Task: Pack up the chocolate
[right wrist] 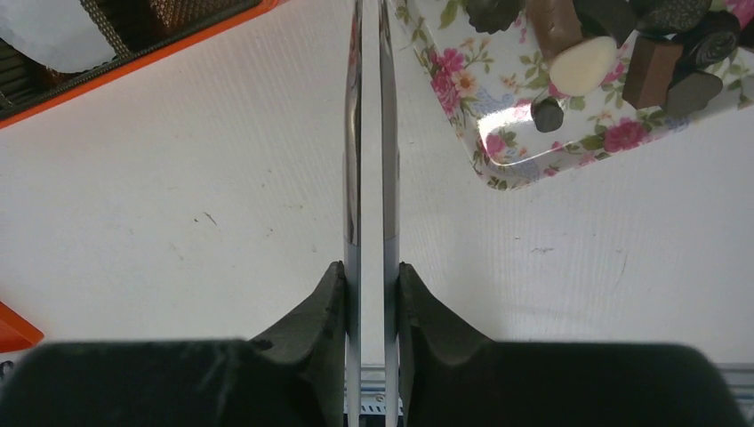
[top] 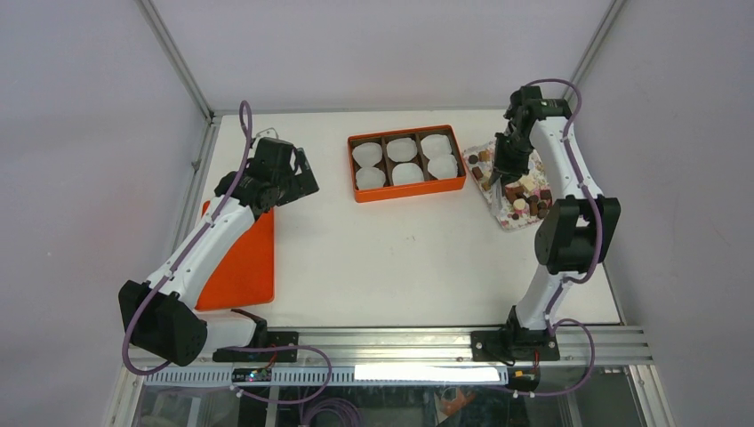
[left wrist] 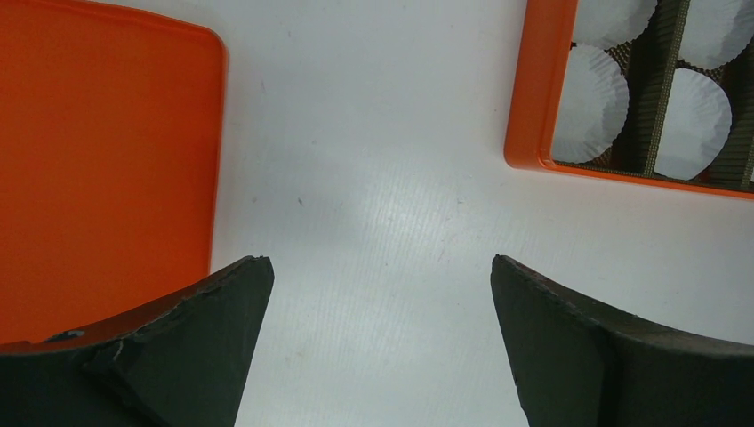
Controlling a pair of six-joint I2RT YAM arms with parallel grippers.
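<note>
The chocolate [right wrist: 582,67], far right, looks light, smooth, easily dented; pinch one piece gently across its sides. Right pincer [right wrist: 371,276] clamps tweezers [right wrist: 353,133]; left pincer [left wrist: 382,285] stands apart.

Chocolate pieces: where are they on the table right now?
In the top view, the chocolate is piled on the floral tray at the far right of the table, just right of the orange box of paper cups.

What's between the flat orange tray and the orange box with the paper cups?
Nothing but bare white table lies between the flat orange tray and the box. The left wrist view shows it best.
</note>
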